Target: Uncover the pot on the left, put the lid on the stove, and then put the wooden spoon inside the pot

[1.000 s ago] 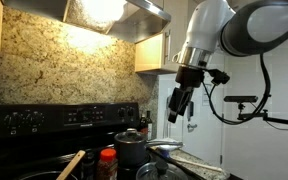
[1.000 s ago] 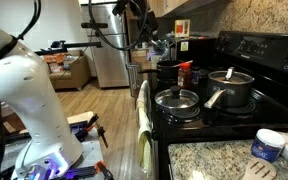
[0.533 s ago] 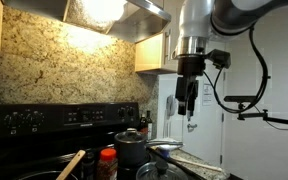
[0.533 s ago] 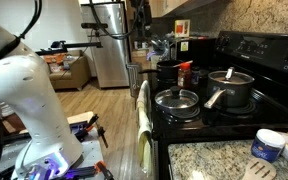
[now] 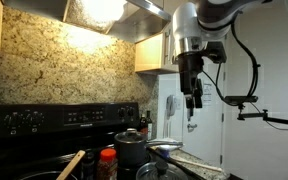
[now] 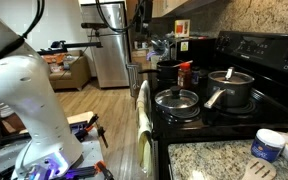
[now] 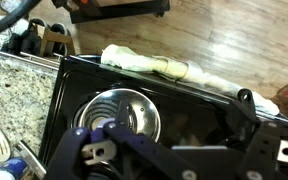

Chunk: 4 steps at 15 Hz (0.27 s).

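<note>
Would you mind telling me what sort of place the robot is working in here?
Most likely a home kitchen: a black stove carrying a lidded pot, a range hood above a granite backsplash, and a steel refrigerator nearby.

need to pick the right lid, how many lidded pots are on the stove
1. A glass lid with no pan under it sits on the front burner by the hanging towel; a lidded saucepan sits on the burner behind it. Dark items farther along the stove may hide another.
</note>
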### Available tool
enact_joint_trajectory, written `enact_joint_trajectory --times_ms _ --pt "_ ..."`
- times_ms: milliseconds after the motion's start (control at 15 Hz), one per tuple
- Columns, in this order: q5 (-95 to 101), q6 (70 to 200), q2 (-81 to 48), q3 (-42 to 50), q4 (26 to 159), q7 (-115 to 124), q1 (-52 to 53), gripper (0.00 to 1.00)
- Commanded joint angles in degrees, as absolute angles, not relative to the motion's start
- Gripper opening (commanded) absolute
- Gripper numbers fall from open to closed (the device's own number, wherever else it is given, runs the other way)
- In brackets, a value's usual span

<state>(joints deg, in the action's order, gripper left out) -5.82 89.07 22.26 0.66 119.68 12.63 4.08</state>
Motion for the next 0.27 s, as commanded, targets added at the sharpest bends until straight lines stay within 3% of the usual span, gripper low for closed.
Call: enact_joint_trajectory --times_ms 0,200 --pt "-6.8 88.6 21.7 -0.3 119.4 11.9 2.2 1.0" --pt "-6.9 88.6 21.3 -0.4 119.4 11.9 1.8 1.0"
